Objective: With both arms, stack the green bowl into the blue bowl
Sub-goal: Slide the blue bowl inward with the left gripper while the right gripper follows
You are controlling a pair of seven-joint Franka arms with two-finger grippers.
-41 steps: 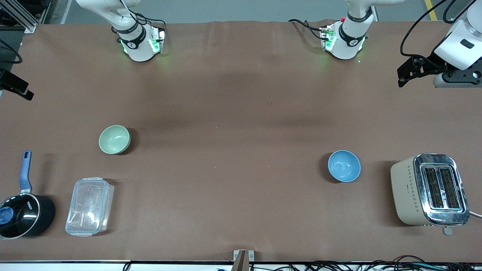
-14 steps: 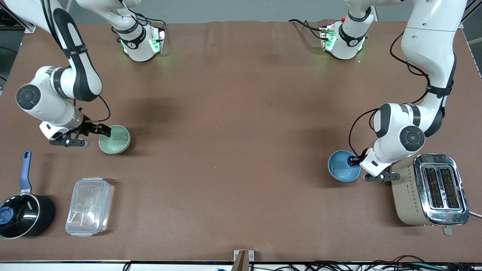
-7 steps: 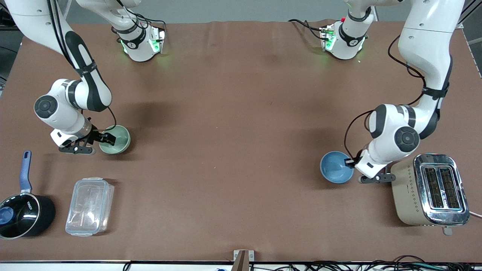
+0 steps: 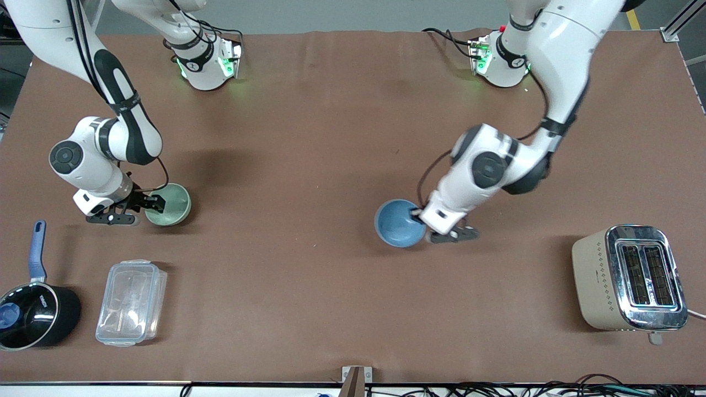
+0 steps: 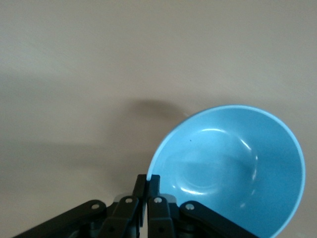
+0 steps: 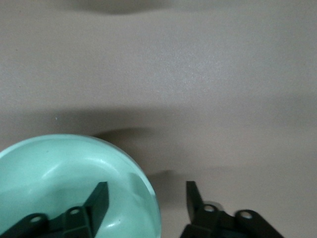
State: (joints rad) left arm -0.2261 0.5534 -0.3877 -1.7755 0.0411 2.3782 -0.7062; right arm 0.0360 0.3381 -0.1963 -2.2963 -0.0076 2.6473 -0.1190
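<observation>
The pale green bowl (image 4: 175, 205) stands on the table toward the right arm's end. My right gripper (image 4: 152, 203) is open and straddles its rim, with one finger inside the bowl and one outside. In the right wrist view the green bowl (image 6: 59, 183) shows with my right gripper (image 6: 146, 192) around its edge. My left gripper (image 4: 420, 215) is shut on the rim of the sky-blue bowl (image 4: 398, 223) and holds it over the middle of the table. In the left wrist view my left gripper (image 5: 148, 179) pinches the blue bowl's (image 5: 233, 168) edge.
A beige and chrome toaster (image 4: 629, 278) stands toward the left arm's end, near the front camera. A clear plastic box (image 4: 131, 302) and a black saucepan with a blue handle (image 4: 33, 314) stand nearer to the camera than the green bowl.
My left gripper has carried the blue bowl from beside the toaster to the table's middle. My right gripper came down to the green bowl and has stayed at its rim.
</observation>
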